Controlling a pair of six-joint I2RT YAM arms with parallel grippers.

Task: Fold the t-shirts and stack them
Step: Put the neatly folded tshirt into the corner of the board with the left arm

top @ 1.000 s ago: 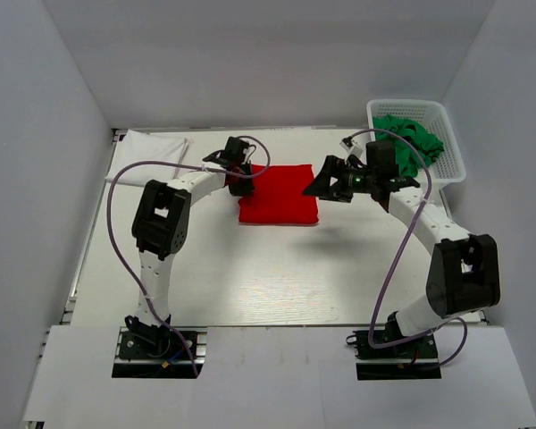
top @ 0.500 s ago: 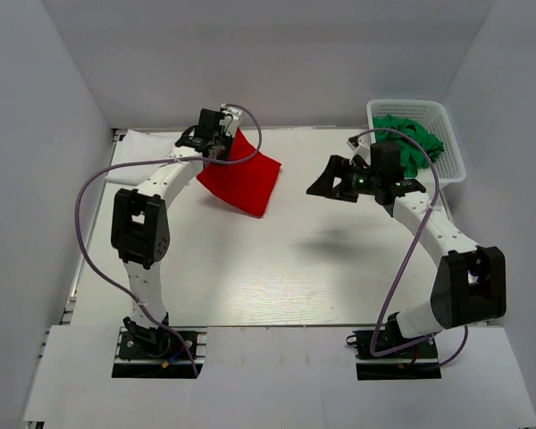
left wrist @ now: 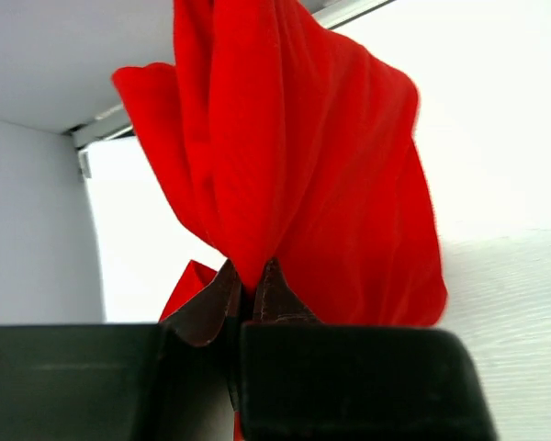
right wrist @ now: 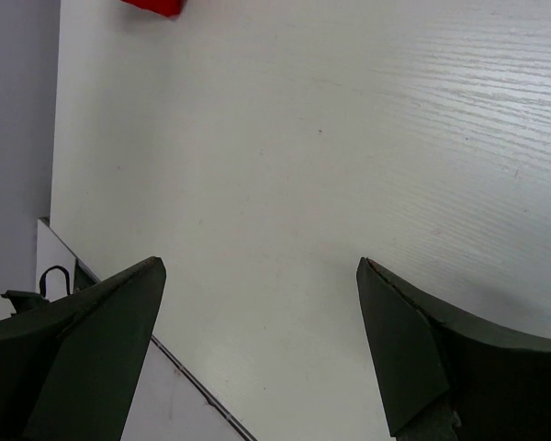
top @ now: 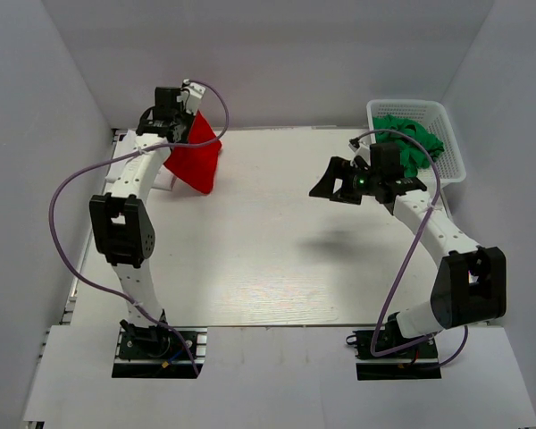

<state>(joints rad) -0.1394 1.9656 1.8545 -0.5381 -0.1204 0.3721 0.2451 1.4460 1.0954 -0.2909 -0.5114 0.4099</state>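
My left gripper (top: 174, 112) is shut on the folded red t-shirt (top: 196, 159) and holds it hanging above the table's far left corner. In the left wrist view the red cloth (left wrist: 303, 165) bunches up out of the closed fingertips (left wrist: 248, 276). A white t-shirt (top: 127, 143) lies flat beneath, mostly hidden by the left arm. My right gripper (top: 326, 188) is open and empty above the table, right of centre; its wrist view (right wrist: 262, 266) shows bare table between the fingers and a corner of the red t-shirt (right wrist: 156, 5). Green t-shirts (top: 411, 141) lie lumped in the basket.
The white lattice basket (top: 456, 161) stands at the far right corner by the right wall. Grey walls close in the table at the left, back and right. The table's near edge shows in the right wrist view (right wrist: 193, 386).
My left gripper has lifted the red t-shirt off the table's middle and carried it up and left to the far left corner. The right gripper has drawn back slightly and stays open.
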